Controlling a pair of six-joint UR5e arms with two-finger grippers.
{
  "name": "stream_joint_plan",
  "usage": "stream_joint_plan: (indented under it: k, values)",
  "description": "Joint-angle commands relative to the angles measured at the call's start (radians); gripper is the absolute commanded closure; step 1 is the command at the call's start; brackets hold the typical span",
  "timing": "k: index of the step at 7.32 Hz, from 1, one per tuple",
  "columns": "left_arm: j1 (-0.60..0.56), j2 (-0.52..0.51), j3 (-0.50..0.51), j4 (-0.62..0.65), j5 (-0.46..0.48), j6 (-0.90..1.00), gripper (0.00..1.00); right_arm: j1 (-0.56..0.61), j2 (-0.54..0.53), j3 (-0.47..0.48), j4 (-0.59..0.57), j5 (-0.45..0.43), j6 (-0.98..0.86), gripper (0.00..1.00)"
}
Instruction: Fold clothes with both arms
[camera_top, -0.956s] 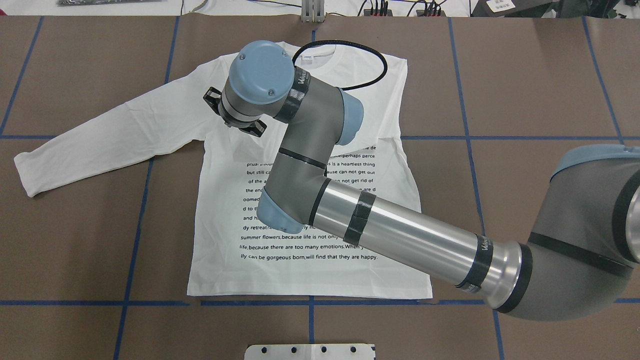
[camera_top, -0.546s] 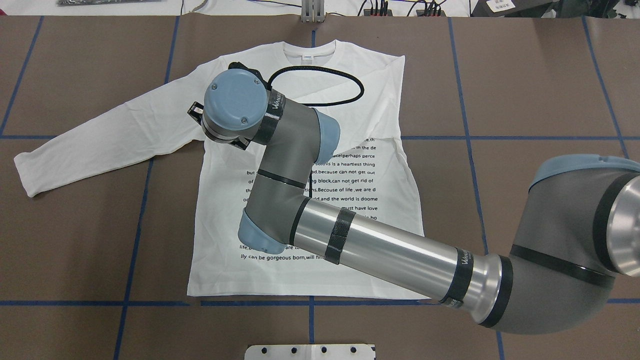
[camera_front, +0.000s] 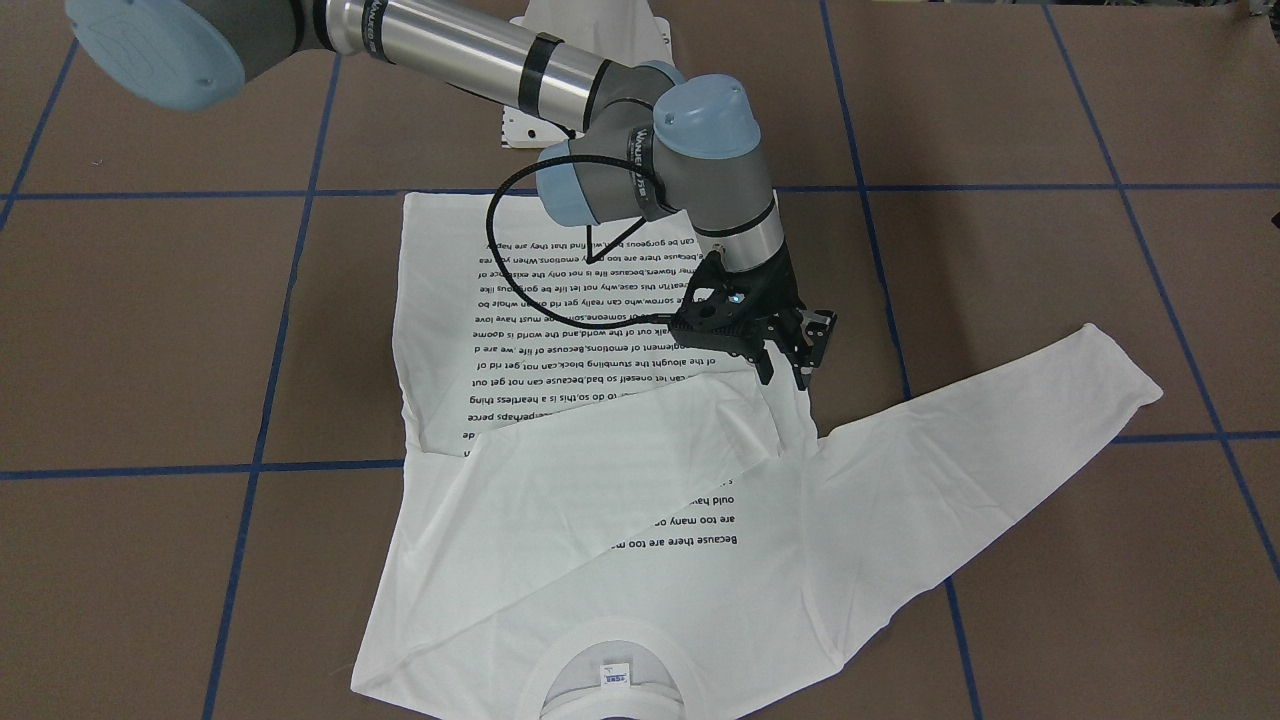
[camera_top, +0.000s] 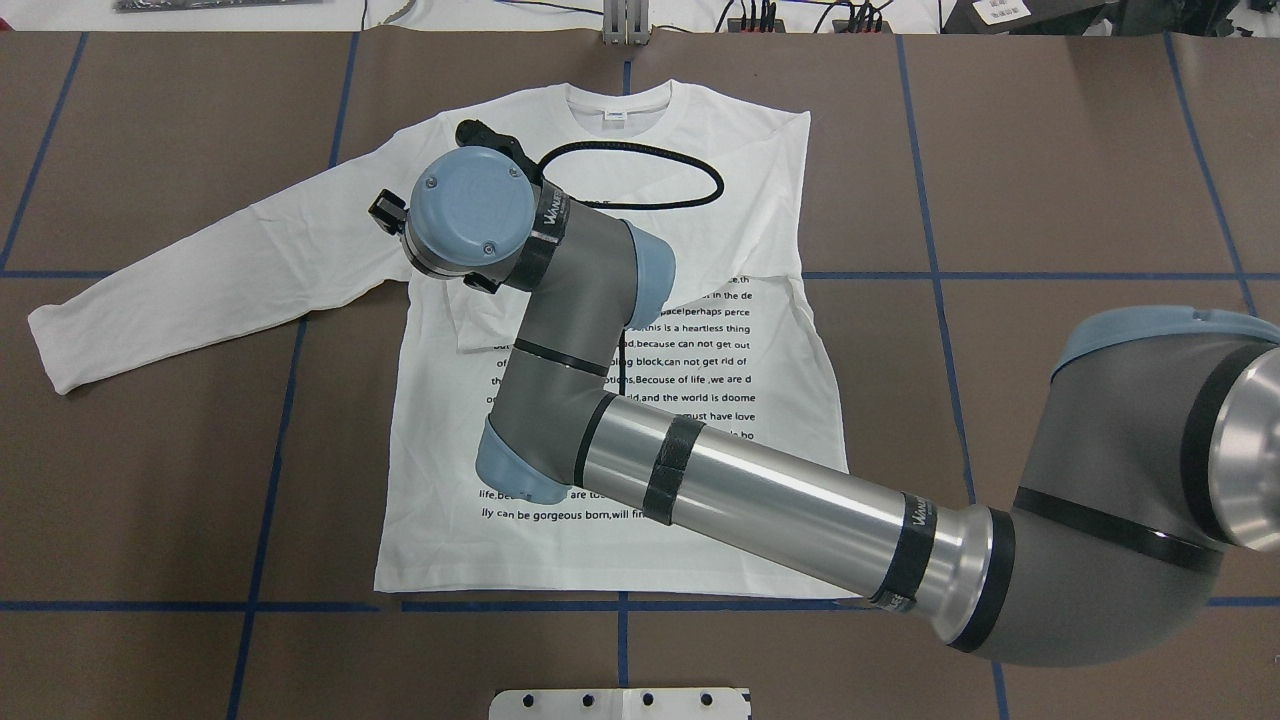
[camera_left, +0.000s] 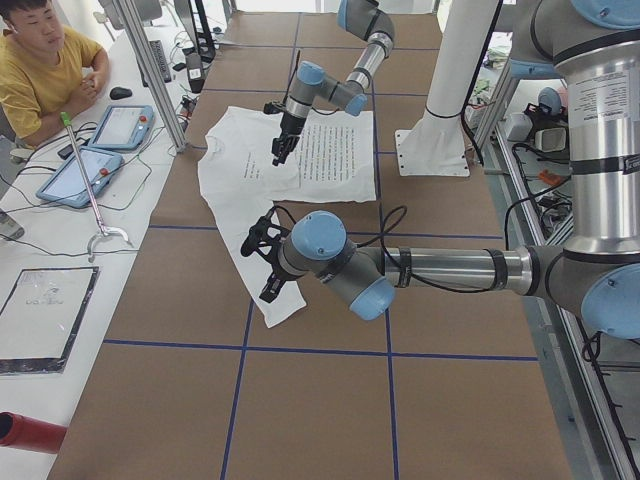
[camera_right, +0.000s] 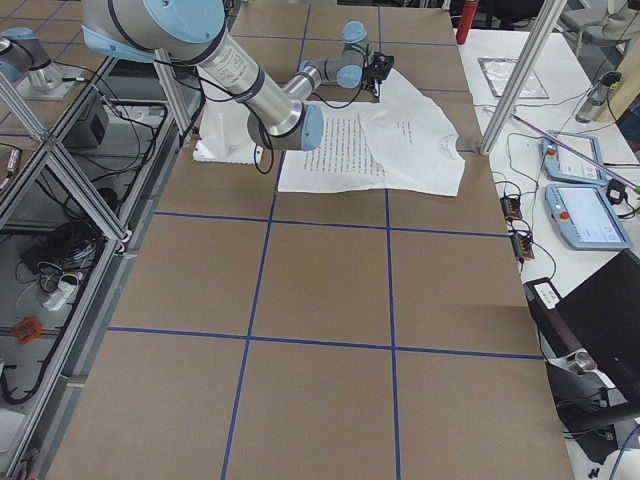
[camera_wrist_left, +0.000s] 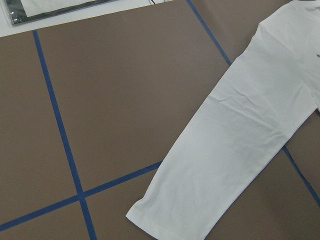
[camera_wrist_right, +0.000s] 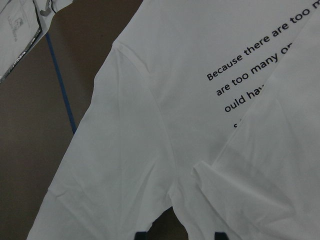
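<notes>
T-shirt (camera_top: 430, 450): flat on the tabletop (camera_top: 1080, 150), print side up, collar toward the far edge and hem toward the robot's edge.
Folded sleeve (camera_front: 600, 450): lies slantwise over the chest, its cuff ending by the opposite armpit.
Other sleeve (camera_top: 220, 270): stretched out toward the tabletop's left edge, not yet folded.
Right pincer (camera_front: 783, 372): jaws apart and gripping nothing, tips pointing down well above the cloth beside that cuff.
Left pincer (camera_left: 262, 262): high up, out beyond the stretched sleeve's cuff. It is open.
Just changed: over the last second the right wrist (camera_top: 470, 205) slid from the upper chest toward the left-side armpit. It then nearly stopped, only twisting a little, and the folded sleeve's cuff has dropped onto the shirt.
Meaning: the first sleeve fold looks finished, so the stretched sleeve is probably next.
</notes>
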Motion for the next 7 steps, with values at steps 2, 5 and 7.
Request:
stream_joint_plan:
  k: [2,5,7]
  values:
    - [0.077,-0.143,0.206,-0.045,0.013,-0.046,0.0,0.02,-0.078,0.165,-0.011,-0.01,0.059,0.01]
    - [0.169,-0.247,0.457,-0.172,0.015,-0.053,0.01,0.079,-0.507,0.631,-0.023,0.045,0.038,0.01]
    - [0.275,-0.25,0.459,-0.176,0.055,-0.121,0.08,0.164,-0.644,0.764,-0.023,0.154,-0.034,0.01]
